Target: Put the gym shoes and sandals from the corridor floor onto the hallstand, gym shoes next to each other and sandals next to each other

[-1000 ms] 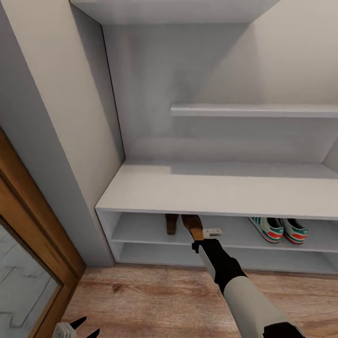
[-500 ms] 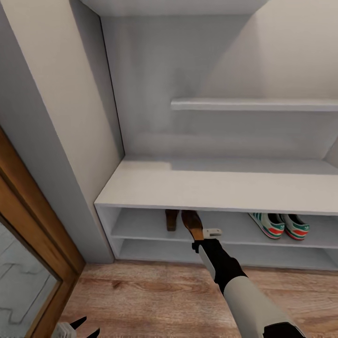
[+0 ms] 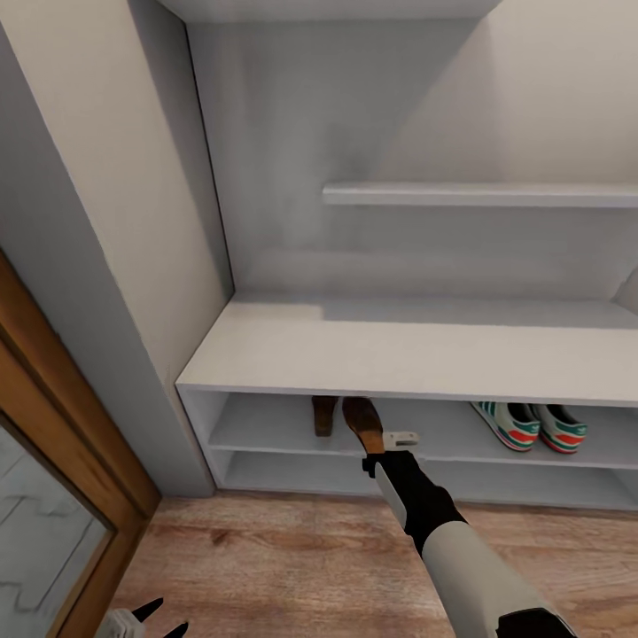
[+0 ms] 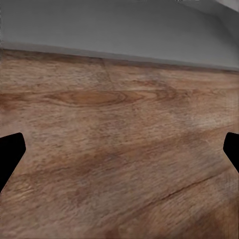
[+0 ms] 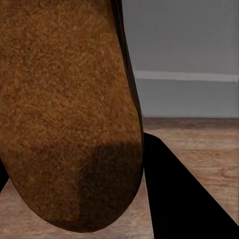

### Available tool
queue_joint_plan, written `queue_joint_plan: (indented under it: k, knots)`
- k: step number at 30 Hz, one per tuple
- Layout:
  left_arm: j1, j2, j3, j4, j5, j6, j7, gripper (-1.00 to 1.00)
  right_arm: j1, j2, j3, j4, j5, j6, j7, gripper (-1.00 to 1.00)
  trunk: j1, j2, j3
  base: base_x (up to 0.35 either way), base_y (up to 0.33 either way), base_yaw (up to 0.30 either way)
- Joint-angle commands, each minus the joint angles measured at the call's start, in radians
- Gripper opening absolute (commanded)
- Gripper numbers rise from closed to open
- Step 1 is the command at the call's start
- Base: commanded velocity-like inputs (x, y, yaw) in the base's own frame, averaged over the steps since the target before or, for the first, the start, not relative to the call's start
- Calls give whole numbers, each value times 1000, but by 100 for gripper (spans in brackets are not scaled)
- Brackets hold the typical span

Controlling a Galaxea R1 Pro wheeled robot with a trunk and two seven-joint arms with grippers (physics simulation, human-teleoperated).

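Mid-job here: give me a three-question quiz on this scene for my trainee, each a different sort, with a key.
1. True or false: the gym shoes sit side by side on the hallstand's upper open shelf.
2. Multiple choice: the right gripper holds A) a gym shoe B) a sandal C) nothing.
3. Fill in: the left gripper hangs open over the bare ____.

Key:
1. True.
2. B; the other sandal already rests on that shelf beside it.
3. Floor.
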Motion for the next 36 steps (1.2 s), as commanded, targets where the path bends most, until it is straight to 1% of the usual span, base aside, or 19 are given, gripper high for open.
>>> queue_joint_plan:
  k: [1, 5, 11, 19, 26, 36]
  knots:
    - [-1, 0, 2, 2, 1, -5, -4, 100, 0, 0, 3, -1, -8, 4, -10, -100, 0, 0, -1, 225, 0, 0]
    - [-1, 0, 3, 3, 1, -5, -4, 100, 0, 0, 1, -1, -8, 4, -10, -100, 0, 0, -1, 100, 0, 0]
    - [-1, 0, 3, 3, 1, -5, -4, 100, 0, 0, 2, -2, -8, 4, -10, -100, 0, 0, -1, 5, 0, -119]
    - [-1, 0, 3, 1, 1, -5, -4, 100, 0, 0, 3, -1, -8, 4, -10, -100, 0, 0, -1, 1, 0, -23]
    - [-1, 0, 3, 1, 1, -5, -3, 100, 0, 0, 2, -1, -8, 4, -10, -100, 0, 0, -1, 202, 0, -1]
    - [-1, 0, 1, -2, 2, -4, -4, 100, 0, 0, 1, -1, -8, 4, -10, -100, 0, 0, -1, 26, 0, 0]
